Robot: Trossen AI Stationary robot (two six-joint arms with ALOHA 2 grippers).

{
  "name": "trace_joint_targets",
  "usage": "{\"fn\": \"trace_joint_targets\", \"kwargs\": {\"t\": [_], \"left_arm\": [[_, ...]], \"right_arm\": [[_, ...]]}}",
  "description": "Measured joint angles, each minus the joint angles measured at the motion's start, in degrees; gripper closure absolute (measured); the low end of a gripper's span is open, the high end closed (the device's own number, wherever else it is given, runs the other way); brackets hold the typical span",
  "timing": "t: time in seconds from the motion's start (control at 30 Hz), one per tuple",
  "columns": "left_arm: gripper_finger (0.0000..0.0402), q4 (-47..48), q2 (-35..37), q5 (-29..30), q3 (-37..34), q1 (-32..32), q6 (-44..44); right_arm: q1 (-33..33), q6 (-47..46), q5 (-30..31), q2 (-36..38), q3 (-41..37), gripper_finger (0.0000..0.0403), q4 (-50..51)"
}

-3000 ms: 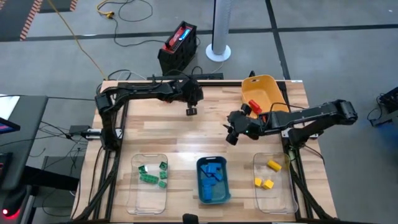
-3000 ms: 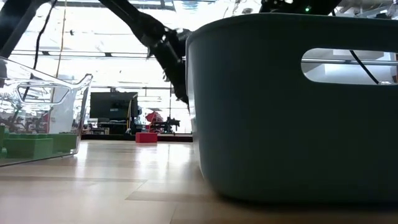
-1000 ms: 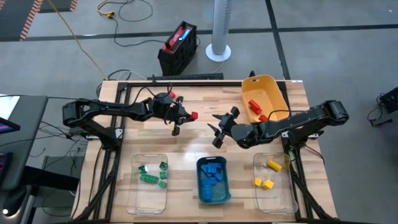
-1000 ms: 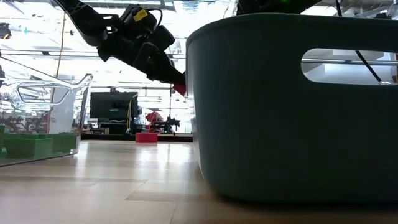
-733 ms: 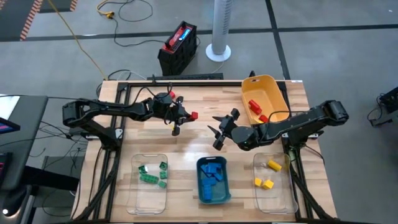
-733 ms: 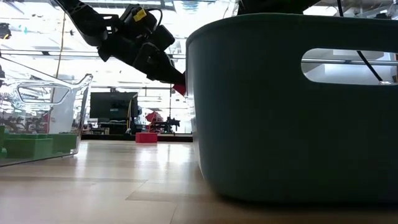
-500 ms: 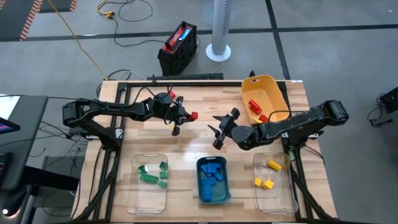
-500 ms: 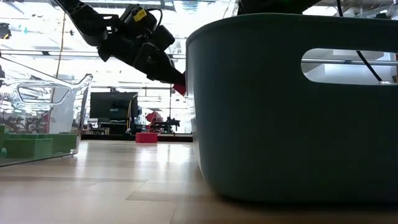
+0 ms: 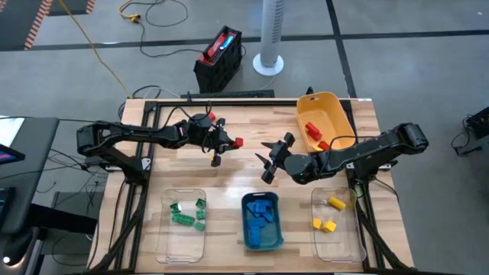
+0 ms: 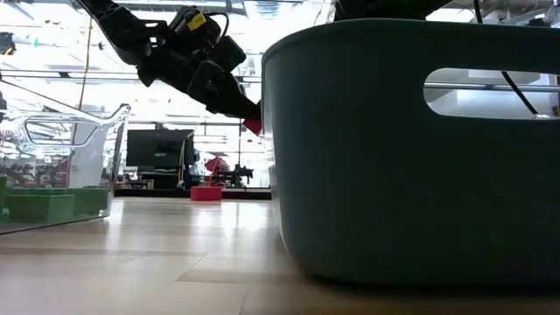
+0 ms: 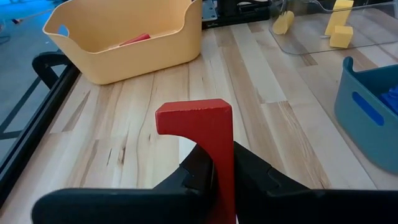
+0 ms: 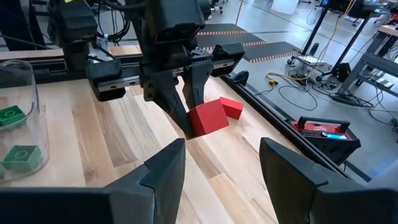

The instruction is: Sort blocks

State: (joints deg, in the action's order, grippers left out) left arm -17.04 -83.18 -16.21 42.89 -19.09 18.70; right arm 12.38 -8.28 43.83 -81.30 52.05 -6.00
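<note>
— Gripping anything? Left gripper [image 9: 231, 143] clamping red block [image 9: 238, 142], hovering mid-table; right gripper [image 9: 273, 158] gaping empty at its 3 o'clock.

— Leaving room? Bare wood between; no readable writing showing.

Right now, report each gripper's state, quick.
Left gripper: shut on the red block, held above the table.
Right gripper: open, holding nothing, facing the left one.

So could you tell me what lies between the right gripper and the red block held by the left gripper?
Nothing: in the high view only bare table separates the open right gripper from the red block pinched in the left gripper.
</note>
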Motion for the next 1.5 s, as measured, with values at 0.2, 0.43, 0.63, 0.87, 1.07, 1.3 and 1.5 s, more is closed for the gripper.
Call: {"fn": "trace_joint_targets", "kwargs": {"t": [0.2, 0.43, 0.63, 0.87, 1.07, 1.3, 1.5], "left_arm": [[0.0363, 0.0, 0.0, 0.0, 0.0, 0.0, 0.0], [0.0363, 0.0, 0.0, 0.0, 0.0, 0.0, 0.0], [0.0363, 0.0, 0.0, 0.0, 0.0, 0.0, 0.1], [0.0363, 0.0, 0.0, 0.0, 0.0, 0.0, 0.1], [0.0363, 0.1, 0.0, 0.0, 0.0, 0.0, 0.1], [0.0363, 0.7, 0.0, 0.0, 0.0, 0.0, 0.8], [0.0363, 0.8, 0.0, 0.0, 0.0, 0.0, 1.5]], "right_arm": [[0.0, -0.5, 0.0, 0.0, 0.0, 0.0187, 0.0], [0.2, -2.3, -0.3, 0.0, 0.0, 0.0187, 3.2], [0.8, -2.8, -0.5, 0.0, 0.0, 0.0187, 4.1], [0.9, -2.8, -0.5, 1.1, 0.1, 0.0187, 5.8], [0.9, -2.9, -0.5, 1.2, 0.1, 0.0187, 5.7], [1.2, -2.8, -0.7, 1.2, 0.1, 0.0187, 5.6], [1.3, -2.6, -3.2, 1.2, 0.1, 0.0187, 7.2]]}}
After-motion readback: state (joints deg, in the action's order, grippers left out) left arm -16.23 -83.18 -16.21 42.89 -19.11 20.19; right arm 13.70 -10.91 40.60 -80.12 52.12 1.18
